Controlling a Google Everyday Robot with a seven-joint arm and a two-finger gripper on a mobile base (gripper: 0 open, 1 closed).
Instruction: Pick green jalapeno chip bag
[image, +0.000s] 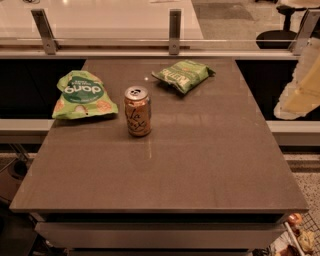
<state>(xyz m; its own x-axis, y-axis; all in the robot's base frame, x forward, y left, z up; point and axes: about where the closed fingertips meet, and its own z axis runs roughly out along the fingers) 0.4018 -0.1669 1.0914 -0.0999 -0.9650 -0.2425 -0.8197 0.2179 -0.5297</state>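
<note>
The green jalapeno chip bag (183, 75) is a small, flat, crinkly light-green bag with white lettering. It lies at the far middle of the grey table (200, 165), right of and behind the can. My gripper (301, 89) shows as a pale cream shape at the right edge of the view, beyond the table's right side. It is well apart from the bag and touches nothing on the table.
An orange-brown drink can (138, 111) stands upright left of centre. A larger green "dang" bag (82, 94) lies at the far left. A rail with metal posts (174, 26) runs behind the table. A chair base (276, 37) stands at the far right.
</note>
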